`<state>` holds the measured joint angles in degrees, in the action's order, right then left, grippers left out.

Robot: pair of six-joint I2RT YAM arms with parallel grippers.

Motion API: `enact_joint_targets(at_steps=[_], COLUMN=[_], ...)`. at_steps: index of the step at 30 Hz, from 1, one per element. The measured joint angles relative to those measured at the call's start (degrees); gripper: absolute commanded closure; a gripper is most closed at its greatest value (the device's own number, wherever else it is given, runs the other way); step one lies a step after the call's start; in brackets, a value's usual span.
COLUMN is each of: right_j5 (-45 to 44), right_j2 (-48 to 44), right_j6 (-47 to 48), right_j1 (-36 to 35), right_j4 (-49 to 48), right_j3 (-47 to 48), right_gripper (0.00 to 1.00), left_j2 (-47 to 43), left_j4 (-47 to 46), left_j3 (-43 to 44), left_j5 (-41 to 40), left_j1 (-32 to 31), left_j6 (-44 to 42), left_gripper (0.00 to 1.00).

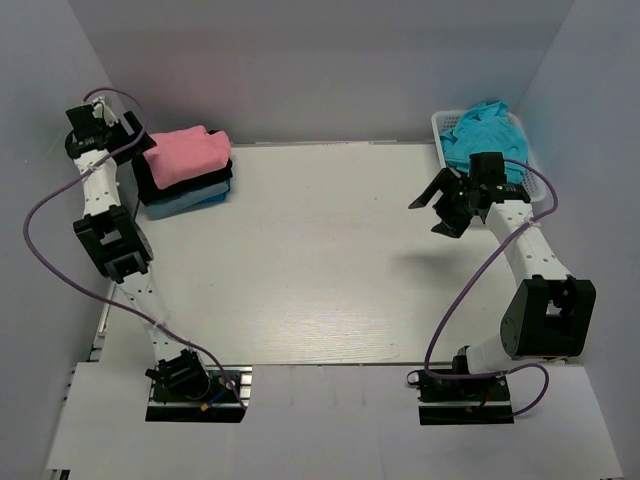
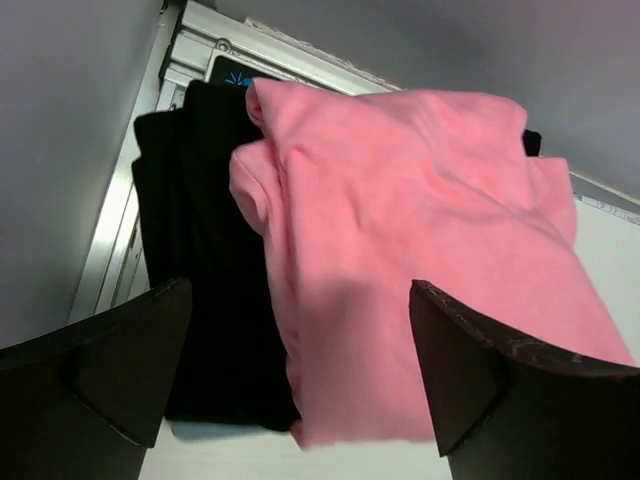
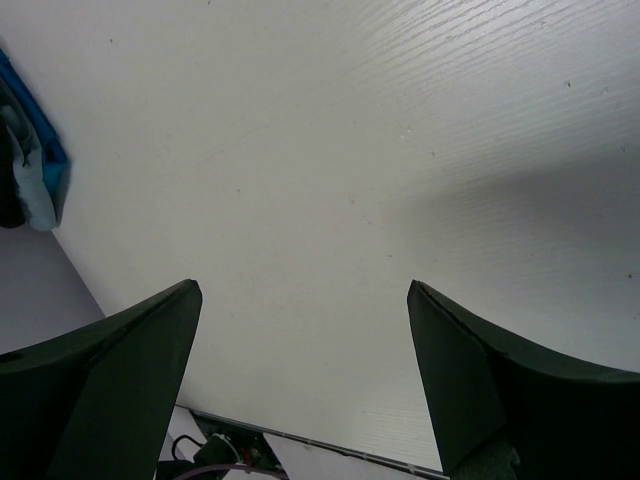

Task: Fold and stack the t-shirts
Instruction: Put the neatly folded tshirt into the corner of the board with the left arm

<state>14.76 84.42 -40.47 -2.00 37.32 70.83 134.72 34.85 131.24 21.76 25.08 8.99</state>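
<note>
Salmon-pink t-shirt (image 1: 187, 155) lies folded on top of a black t-shirt (image 1: 150, 188) and a light blue t-shirt (image 1: 190, 203), making one stack at the far left of the table (image 1: 320, 290). The left gripper (image 2: 300, 290) hangs just above this stack with its fingers spread wide and nothing between them. Further right, the right gripper (image 1: 425, 218) hovers over bare table, also spread apart and holding nothing, and just behind it, at the far right corner, the teal t-shirt (image 1: 480, 135) lies crumpled in a white basket (image 1: 538, 190).
</note>
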Motion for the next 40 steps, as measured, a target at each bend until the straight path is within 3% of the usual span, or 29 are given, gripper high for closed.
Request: enact_joint_targets(at_steps=[9, 17, 20, 23, 25, 31, 36, 40], right_j5=[1.11, 2.32, 2.34, 2.25, 2.40, 4.50, 4.44, 4.57], right_j2=[-0.13, -1.25, -4.31, -9.27, -13.42, -22.01, -31.34, -37.42], right_j6=[2.80, 4.35, 5.09, 5.55, 5.84, 6.91, 7.37, 8.09], right_j1=[0.00, 0.00, 0.00, 0.00, 0.02, 0.07, 0.07, 0.07], right_j4=[-0.48, -1.11, -2.91, -5.86, -7.50, -10.64, -12.04, -13.53], right_j3=[-1.42, -2.84, -4.46, -8.44, -12.59, -24.65, -31.93, -33.51], right_gripper=[0.10, 0.10, 0.10, 0.10, 0.10, 0.10, 0.10, 0.10], left_j2=[-11.76, -12.66, -17.94, -30.77, -38.51, -52.94, -63.89, -67.28], left_j4=[2.01, 4.87, 3.45, 2.47, 1.90, 0.76, 3.43, 7.43], left_j3=[-2.95, -4.15, -15.10, -34.77, -42.32, -47.67, -61.24, -65.33], left_j5=[-3.37, 0.22, -2.47, -9.81, -12.26, -18.12, -25.31, -28.59], left_j1=[-5.92, -12.98, -15.72, -21.09, -26.34, -39.23, -42.18, -42.82], left_j6=[0.52, 1.14, 2.45, 5.40, 8.76, 13.64, 16.00, 17.00], left_gripper=[0.00, 0.00, 0.00, 0.00, 0.00, 0.00, 0.00, 0.00])
